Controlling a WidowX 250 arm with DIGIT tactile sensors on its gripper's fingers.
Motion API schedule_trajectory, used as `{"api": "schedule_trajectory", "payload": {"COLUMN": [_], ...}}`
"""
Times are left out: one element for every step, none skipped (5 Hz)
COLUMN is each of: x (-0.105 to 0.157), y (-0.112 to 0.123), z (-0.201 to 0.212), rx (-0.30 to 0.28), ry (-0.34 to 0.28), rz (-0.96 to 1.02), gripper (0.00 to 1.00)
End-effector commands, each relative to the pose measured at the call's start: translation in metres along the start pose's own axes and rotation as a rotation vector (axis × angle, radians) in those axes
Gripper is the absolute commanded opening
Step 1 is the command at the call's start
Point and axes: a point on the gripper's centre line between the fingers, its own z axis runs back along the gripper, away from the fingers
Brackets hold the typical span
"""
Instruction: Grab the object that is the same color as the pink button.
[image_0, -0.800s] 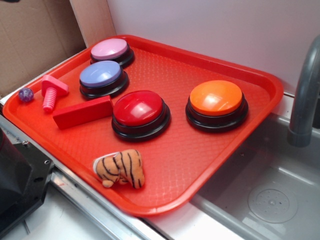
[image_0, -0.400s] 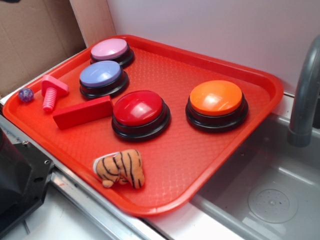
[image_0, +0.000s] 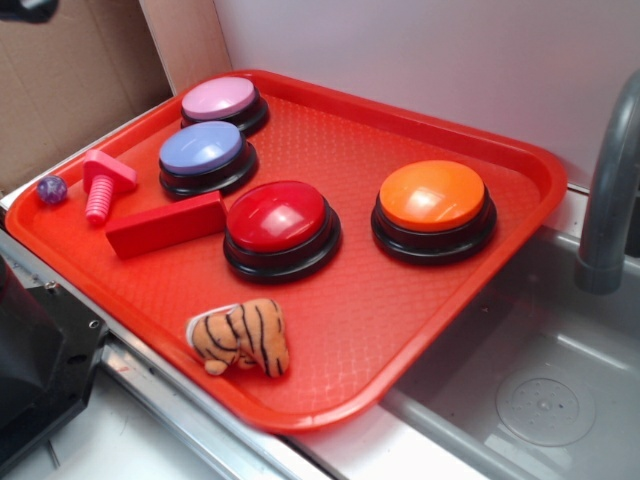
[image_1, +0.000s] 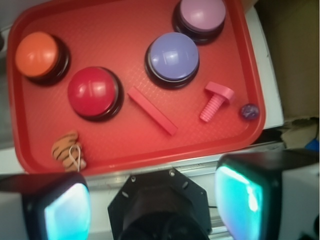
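1. Red plastic fills most of the scene: a cafeteria tray (image_0: 330, 340) sits beside a steel sink (image_0: 520, 400), with cardboard and a pale wall behind.
2. On it lies the pink toy bolt (image_1: 216, 101), near the tray's corner. In the exterior view the bolt (image_0: 103, 186) is at the left end, flat on its side.
3. Its long axis runs diagonally in the wrist view: flat head up and to the right, ribbed shaft down and to the left.
4. Just beside the head, nearer the tray's rim, rests a small purple ball (image_1: 249, 111); apart from the bolt, not touching.
5. On the shaft's other side lies a red rectangular block (image_1: 152, 110), near but clear of it.
6. Beyond are the lavender-blue button (image_1: 172, 57) and the pink button (image_1: 202, 15), whose pale dome sets the colour to match.
7. Further off stand a red button (image_1: 93, 91), an orange button (image_1: 38, 49) and a striped plush tiger (image_1: 69, 151).
8. From the gripper (image_1: 152, 202), whose two fingers stand wide apart with nothing between them, the bolt lies ahead and to the right in the wrist view.
9. I judge the approach has barely begun; closing across the shaft would call for turning the wrist to suit that diagonal, and the ball is the nearest thing to bump.
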Motion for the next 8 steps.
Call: {"api": "schedule_trajectory", "payload": {"x": [0.017, 0.019, 0.019, 0.019, 0.022, 0.025, 0.028, 0.034], "y": [0.042, 0.063, 0.080, 0.089, 0.093, 0.098, 0.102, 0.105], "z": [-0.043, -0.074, -0.097, -0.110, -0.126, -0.137, -0.153, -0.169], "rx": [0.028, 0.038, 0.037, 0.065, 0.119, 0.171, 0.158, 0.168], "ry": [-0.031, -0.092, -0.126, -0.185, -0.226, -0.233, -0.234, -0.210], "rz": [0.232, 0.378, 0.440, 0.508, 0.570, 0.580, 0.592, 0.576], "gripper": [1.00, 1.00, 1.00, 1.00, 1.00, 1.00, 1.00, 1.00]}}
